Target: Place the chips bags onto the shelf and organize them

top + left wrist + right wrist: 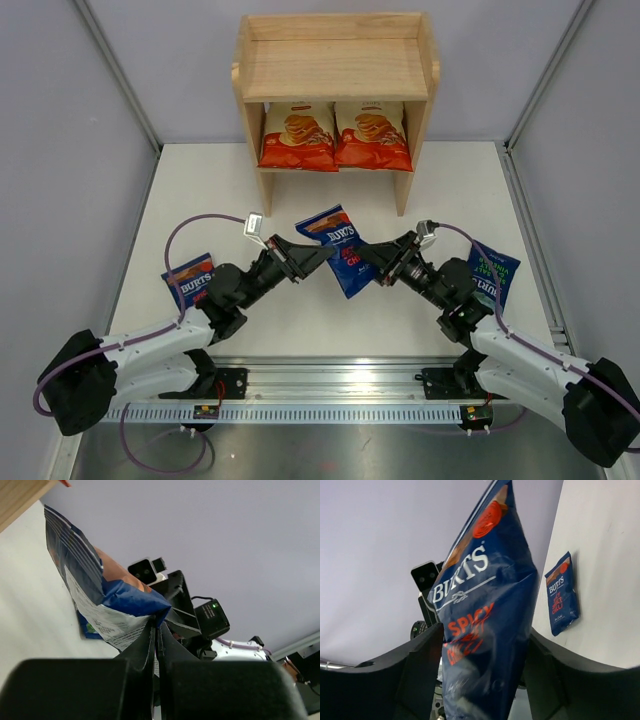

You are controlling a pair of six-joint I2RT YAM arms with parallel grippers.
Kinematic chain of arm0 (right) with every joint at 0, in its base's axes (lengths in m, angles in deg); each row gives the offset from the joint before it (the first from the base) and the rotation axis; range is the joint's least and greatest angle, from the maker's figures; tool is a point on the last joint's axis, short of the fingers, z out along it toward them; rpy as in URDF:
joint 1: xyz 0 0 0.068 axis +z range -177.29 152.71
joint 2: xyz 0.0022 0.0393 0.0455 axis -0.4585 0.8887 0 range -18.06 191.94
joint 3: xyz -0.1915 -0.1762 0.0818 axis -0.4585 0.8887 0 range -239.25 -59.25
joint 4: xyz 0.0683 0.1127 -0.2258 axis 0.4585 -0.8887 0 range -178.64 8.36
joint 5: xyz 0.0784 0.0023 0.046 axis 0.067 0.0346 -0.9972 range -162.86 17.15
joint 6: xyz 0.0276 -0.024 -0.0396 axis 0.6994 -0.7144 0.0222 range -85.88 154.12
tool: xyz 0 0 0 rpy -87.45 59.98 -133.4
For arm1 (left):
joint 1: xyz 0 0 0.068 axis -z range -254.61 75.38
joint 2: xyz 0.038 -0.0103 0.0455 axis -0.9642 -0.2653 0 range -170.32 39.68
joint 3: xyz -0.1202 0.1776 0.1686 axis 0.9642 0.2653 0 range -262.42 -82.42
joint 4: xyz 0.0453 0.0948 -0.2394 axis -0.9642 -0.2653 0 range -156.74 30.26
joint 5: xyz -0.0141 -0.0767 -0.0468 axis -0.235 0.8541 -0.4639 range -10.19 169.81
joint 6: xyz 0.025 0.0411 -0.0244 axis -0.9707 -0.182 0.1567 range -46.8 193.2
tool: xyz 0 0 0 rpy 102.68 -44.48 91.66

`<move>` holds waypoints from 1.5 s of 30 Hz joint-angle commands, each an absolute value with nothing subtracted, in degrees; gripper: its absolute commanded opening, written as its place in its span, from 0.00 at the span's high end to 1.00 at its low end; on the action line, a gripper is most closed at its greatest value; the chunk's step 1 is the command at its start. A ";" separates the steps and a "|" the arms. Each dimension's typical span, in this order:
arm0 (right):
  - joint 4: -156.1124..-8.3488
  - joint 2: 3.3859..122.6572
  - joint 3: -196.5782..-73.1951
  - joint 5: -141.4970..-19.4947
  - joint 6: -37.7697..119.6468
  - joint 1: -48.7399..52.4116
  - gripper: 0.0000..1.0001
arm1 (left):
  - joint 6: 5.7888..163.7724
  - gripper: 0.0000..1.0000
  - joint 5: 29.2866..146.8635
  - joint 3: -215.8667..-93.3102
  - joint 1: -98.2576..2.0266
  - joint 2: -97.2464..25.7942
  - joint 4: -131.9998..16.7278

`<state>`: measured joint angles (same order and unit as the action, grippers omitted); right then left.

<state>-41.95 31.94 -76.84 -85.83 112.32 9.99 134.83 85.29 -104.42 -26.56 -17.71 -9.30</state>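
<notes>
Down front, the left arm (150,350) and right arm (530,360) both lean in over the table (300,320) and meet in the middle. The left tool (300,262) is clenched tight on one edge of the red-labelled Burts bag (338,250), holding it up between the two arms. The right tool (377,262) has a finger either side of that same bag, jaws wide. Is it pressing the bag or only framing it? I cannot tell. A second red Burts bag (190,280) lies flat beside the left arm, and the green Burts bag (492,272) lies flat beside the right arm. At the far side stands the shelf (335,65), with two Cassava Chips bags (297,135) upright, side by side and touching, on its lower tier.
</notes>
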 commanded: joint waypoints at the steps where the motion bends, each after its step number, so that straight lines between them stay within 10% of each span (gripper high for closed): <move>1: -39.27 33.09 -80.34 -84.90 114.10 11.12 0.36 | 130.77 1.00 87.02 -104.04 -25.66 -16.13 -0.33; 7: -41.38 30.90 -81.22 -82.35 111.66 11.21 0.67 | 129.63 0.98 86.24 -103.52 -25.66 -13.24 -5.76; 10: -43.75 28.88 -82.19 -80.51 108.93 11.21 0.76 | 127.79 0.77 83.43 -102.29 -25.66 -8.69 -11.91; 12: -47.07 27.56 -83.86 -79.11 106.21 11.21 0.77 | 126.38 0.59 80.10 -102.02 -25.75 -5.34 -19.02; 26: -66.22 31.42 -107.02 -70.49 96.09 10.24 0.79 | 113.74 0.40 53.89 -122.04 -25.84 9.97 -88.78; 45: -93.22 68.04 -160.30 -56.78 102.77 -3.20 0.79 | 101.41 0.34 55.11 -136.92 -25.84 14.80 -113.09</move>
<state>-87.70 64.70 -152.44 -63.71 101.67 -1.95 103.53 55.98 -136.99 -25.88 12.63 -110.94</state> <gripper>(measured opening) 0.224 0.657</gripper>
